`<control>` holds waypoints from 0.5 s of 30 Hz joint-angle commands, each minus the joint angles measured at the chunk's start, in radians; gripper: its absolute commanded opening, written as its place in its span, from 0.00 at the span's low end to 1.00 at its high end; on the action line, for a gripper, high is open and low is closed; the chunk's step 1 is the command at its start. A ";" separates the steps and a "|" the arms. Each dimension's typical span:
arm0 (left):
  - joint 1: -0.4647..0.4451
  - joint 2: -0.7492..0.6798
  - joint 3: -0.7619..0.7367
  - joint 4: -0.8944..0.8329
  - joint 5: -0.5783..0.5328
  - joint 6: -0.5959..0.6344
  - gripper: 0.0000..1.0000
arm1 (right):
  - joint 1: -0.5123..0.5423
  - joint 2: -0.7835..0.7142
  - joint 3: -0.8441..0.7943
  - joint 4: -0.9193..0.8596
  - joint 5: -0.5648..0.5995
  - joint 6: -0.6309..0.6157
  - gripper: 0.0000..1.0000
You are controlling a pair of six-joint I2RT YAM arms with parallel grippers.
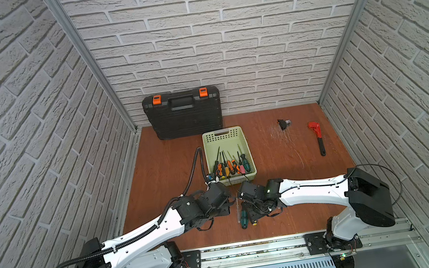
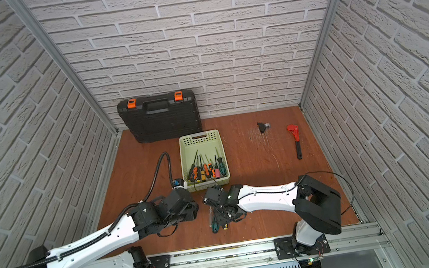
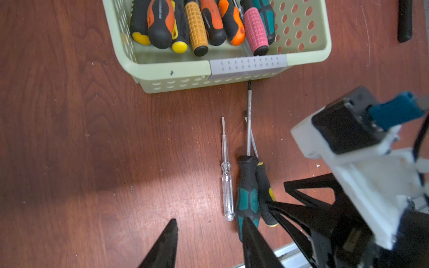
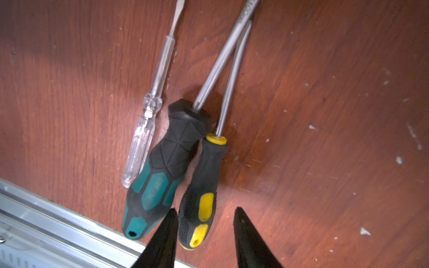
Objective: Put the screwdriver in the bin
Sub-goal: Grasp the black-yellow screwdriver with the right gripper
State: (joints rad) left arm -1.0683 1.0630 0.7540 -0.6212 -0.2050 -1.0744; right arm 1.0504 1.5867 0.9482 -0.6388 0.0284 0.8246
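Three screwdrivers lie side by side on the wooden table near its front edge: a clear-handled one [image 3: 226, 183], a teal-and-black one [image 4: 160, 171] and a black-and-yellow one [image 4: 204, 192]. In a top view the teal one [image 1: 244, 219] shows between the two wrists. My right gripper [image 4: 205, 210] is open, and the butt end of the black-and-yellow handle lies between its fingertips without being squeezed. My left gripper [image 3: 210, 224] is open over bare wood, one fingertip [image 3: 248, 226] overlapping the teal handle's end. The pale green bin [image 1: 222, 133] just behind them holds several screwdrivers.
A black tool case [image 1: 183, 116] with orange latches leans on the back wall. A red pipe wrench [image 1: 317, 136] and a small black part [image 1: 282, 124] lie at the right. An aluminium rail [image 1: 253, 247] borders the table's front. Both wrists crowd together before the bin.
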 commanded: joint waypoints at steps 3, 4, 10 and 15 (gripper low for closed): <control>0.007 -0.027 -0.008 0.005 -0.040 0.000 0.47 | 0.008 0.032 0.035 -0.004 0.025 0.019 0.42; 0.011 -0.031 -0.009 0.005 -0.041 0.001 0.47 | 0.008 0.041 0.037 -0.009 0.025 0.017 0.42; 0.019 -0.049 -0.012 -0.004 -0.039 0.015 0.47 | 0.008 0.070 0.047 -0.043 0.058 0.013 0.41; 0.024 -0.063 -0.027 0.001 -0.038 0.013 0.47 | 0.008 0.104 0.062 -0.058 0.071 -0.002 0.41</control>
State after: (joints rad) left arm -1.0534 1.0199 0.7441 -0.6243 -0.2211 -1.0698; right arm 1.0519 1.6733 0.9947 -0.6601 0.0616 0.8303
